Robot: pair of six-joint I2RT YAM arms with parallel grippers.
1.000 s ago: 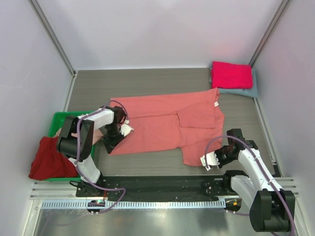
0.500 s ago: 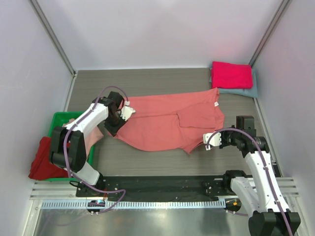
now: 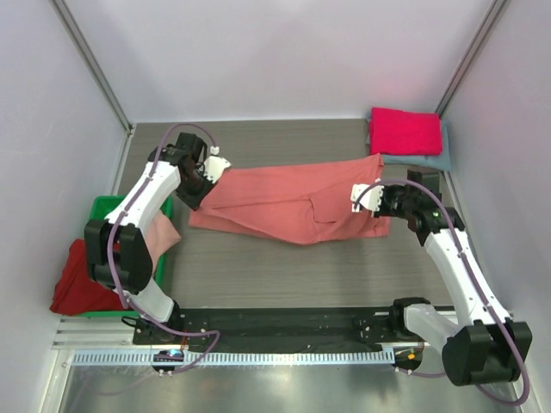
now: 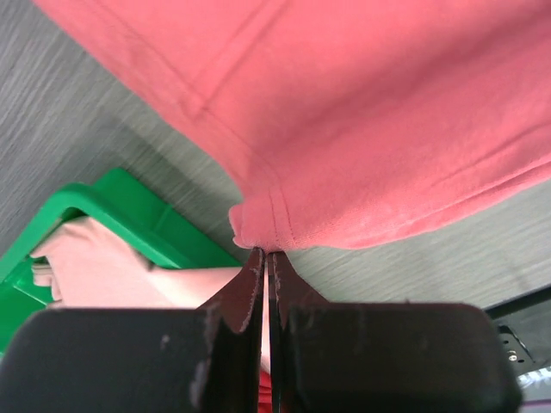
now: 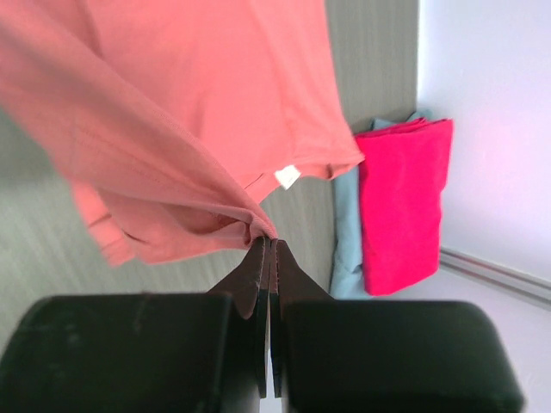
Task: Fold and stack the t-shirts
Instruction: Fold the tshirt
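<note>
Table [image 3: 284,267]: grey wood-grain top that carries every item below.

Salmon-coral t-shirt [image 3: 293,202]: lies crosswise at mid-table, partly doubled over. Its near edge is raised at both ends while the middle rests on the wood. Step in hand, as judged: carrying that near edge over to the far edge for a lengthwise fold. To do it well, move both ends at one height and one pace, with the cloth lightly taut between them so the fold line runs straight. Lay edge onto edge, and let go only once the cloth rests flat. A hard pull on one end would likely drag the lower layer askew.

Dark red t-shirt [image 3: 82,275]: bunched at the near left, spilling beside the bin.

Green bin [image 3: 99,206]: at the table's left edge.

Magenta t-shirt [image 3: 405,131]: folded in the far right corner, lying on the grey-blue t-shirt [image 3: 422,162]. The stack is just beyond the salmon shirt's right end.

Pale pink t-shirt [image 3: 164,232]: crumpled over the bin's rim.

Left gripper [image 4: 263,254]: jaws pinched tight on the hem corner at the shirt's left end.

Right gripper [image 5: 267,241]: jaws pinched tight on a gathered fold at the right end.

Neck label [image 5: 287,176]: small and white, on the collar edge near the stack.
</note>
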